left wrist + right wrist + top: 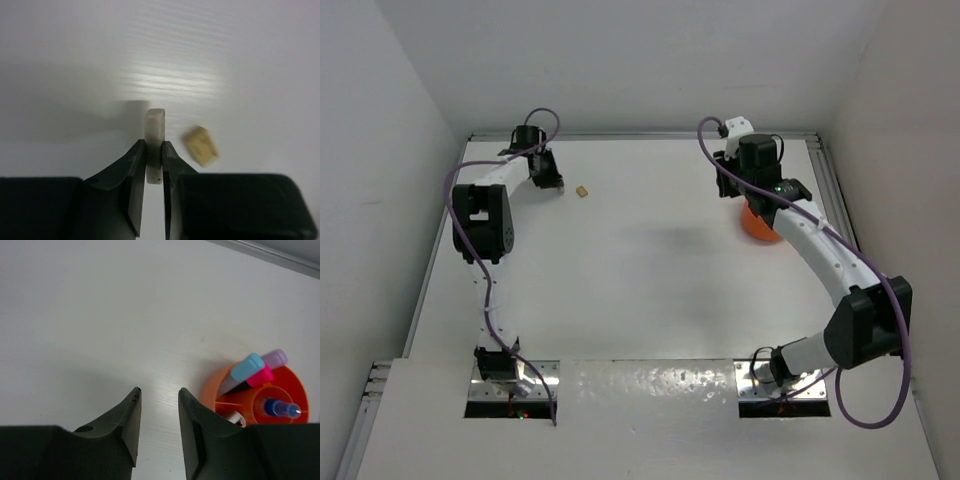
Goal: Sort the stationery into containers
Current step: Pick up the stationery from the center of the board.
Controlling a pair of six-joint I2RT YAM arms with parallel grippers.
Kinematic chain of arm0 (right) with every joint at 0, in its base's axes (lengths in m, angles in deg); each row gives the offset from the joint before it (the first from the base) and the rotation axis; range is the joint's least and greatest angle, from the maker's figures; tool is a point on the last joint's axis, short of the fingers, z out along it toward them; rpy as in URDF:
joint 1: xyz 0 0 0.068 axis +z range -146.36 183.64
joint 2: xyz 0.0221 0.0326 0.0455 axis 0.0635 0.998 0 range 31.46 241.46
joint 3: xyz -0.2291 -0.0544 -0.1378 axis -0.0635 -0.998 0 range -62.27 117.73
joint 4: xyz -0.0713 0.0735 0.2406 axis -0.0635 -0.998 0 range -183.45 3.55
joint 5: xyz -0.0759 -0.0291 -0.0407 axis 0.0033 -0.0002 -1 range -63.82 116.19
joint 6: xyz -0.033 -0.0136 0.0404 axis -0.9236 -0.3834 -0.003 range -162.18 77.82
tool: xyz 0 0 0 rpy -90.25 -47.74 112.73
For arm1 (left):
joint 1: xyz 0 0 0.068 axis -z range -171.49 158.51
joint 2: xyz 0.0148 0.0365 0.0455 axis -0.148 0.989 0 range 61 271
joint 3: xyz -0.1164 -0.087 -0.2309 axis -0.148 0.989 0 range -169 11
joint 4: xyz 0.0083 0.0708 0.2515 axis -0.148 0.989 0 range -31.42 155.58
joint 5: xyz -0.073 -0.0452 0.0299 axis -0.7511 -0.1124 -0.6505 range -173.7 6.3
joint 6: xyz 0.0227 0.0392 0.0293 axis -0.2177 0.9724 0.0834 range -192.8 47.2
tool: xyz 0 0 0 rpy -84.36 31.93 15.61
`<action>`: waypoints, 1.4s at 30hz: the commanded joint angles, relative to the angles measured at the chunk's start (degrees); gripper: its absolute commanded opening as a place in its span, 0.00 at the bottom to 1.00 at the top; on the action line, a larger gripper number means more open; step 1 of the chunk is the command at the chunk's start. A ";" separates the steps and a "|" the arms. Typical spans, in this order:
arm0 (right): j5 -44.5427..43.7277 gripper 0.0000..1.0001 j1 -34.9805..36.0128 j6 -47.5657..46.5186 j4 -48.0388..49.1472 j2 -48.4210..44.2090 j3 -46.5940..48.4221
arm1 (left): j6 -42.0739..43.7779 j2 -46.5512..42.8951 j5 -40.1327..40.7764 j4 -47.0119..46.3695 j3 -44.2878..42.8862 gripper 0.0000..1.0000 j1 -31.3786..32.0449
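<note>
Beige block [155, 131] stands upright at the far left of the table [650, 290], pinched in the left gripper [154, 150]. The jaws are pressed onto its two flat faces, and its top pokes out past the fingertips. Can't tell if its lower end touches the table. A second block [201, 145], tan, lies tilted on the table just right of that gripper, close but not touching it (a small speck in the top view).

Middle of the table is bare white.

Right gripper [159, 392] hangs over the table at the far right, jaws spread, nothing between them. The orange tub [212, 387] stands on the table just beside its right finger; in the top view the arm covers most of it. Inside the tub, a blue highlighter [247, 367], a pink-capped marker [260, 376] and a lilac piece [275, 358] lean together against the far wall. A blue-capped bottle [277, 408] stands in the round middle compartment. A pale item at the near edge is half hidden by the finger (can't tell what).
</note>
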State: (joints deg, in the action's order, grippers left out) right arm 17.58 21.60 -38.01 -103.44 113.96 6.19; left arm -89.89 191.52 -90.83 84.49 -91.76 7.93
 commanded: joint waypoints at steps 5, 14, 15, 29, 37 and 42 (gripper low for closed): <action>23.52 0.39 2.52 -3.02 -3.40 3.28 14.75 | 46.22 -12.48 -51.19 -2.81 -0.07 0.00 6.02; 40.23 0.41 6.56 -3.72 -0.58 10.66 21.27 | 80.08 -13.54 -66.77 26.17 -7.80 0.00 11.91; 41.37 0.41 6.57 -3.12 -0.24 11.54 21.10 | 82.71 -13.45 -68.69 27.69 -8.42 0.00 12.09; 47.89 0.44 7.18 -0.65 2.49 18.05 22.68 | 89.94 -13.71 -73.02 36.75 -11.50 0.00 13.15; 45.87 0.41 8.32 0.06 3.46 20.86 24.70 | 89.94 -13.63 -73.55 36.93 -10.88 0.00 13.76; 44.90 0.36 8.59 -0.73 1.97 22.00 26.01 | 89.94 -13.54 -73.55 37.19 -10.79 0.00 14.11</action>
State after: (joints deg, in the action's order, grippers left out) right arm 62.94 29.73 -38.19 -102.40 135.49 29.45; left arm -2.33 179.04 -160.84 121.45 -101.20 21.13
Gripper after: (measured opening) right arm 0.367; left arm 0.138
